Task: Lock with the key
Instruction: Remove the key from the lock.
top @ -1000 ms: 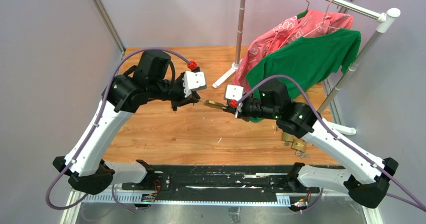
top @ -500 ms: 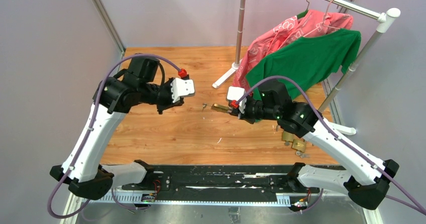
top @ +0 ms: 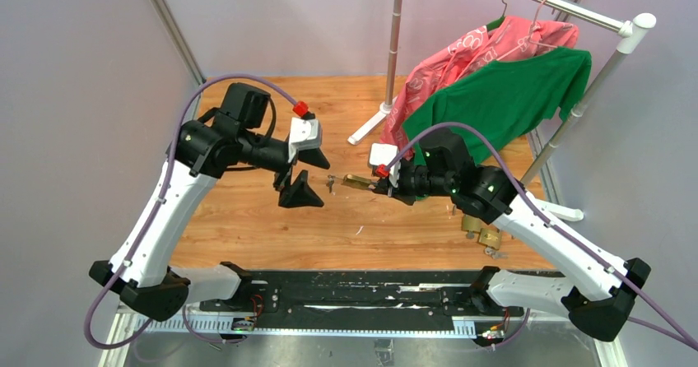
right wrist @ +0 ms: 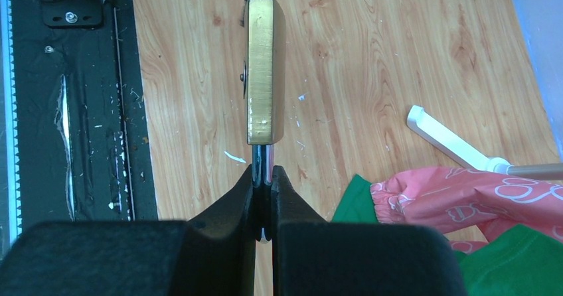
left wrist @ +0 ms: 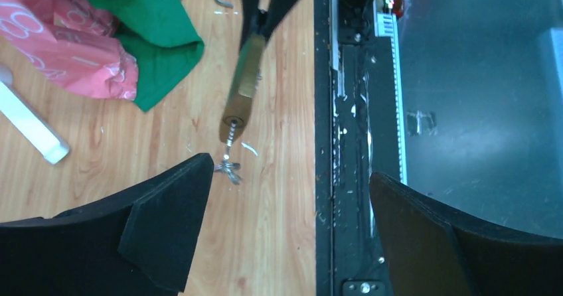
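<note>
A brass padlock [top: 355, 182] hangs level above the wooden table, and my right gripper [top: 385, 184] is shut on its steel shackle [right wrist: 264, 160]. From the right wrist the lock body [right wrist: 265, 70] points straight away from the right gripper [right wrist: 262, 173]. A small silver key [top: 331, 183] sticks out of the lock's far end, with its ring [left wrist: 228, 166] dangling. My left gripper [top: 311, 178] stands wide open just left of the key, touching nothing. From the left wrist the padlock [left wrist: 242, 90] and key lie ahead of the left gripper [left wrist: 290, 170], close to its left finger [left wrist: 166, 223].
A clothes rack [top: 395, 46] with a pink garment [top: 461, 54] and a green shirt [top: 502, 95] stands at the back right. Its white foot [top: 366, 124] rests on the table. Two more brass padlocks lie by the right arm. A black rail [top: 362, 289] lines the near edge.
My left gripper, shut at the key a second ago, drew back left, then opened wide and returned beside it. The key stays in the lock. The right arm barely moved.
</note>
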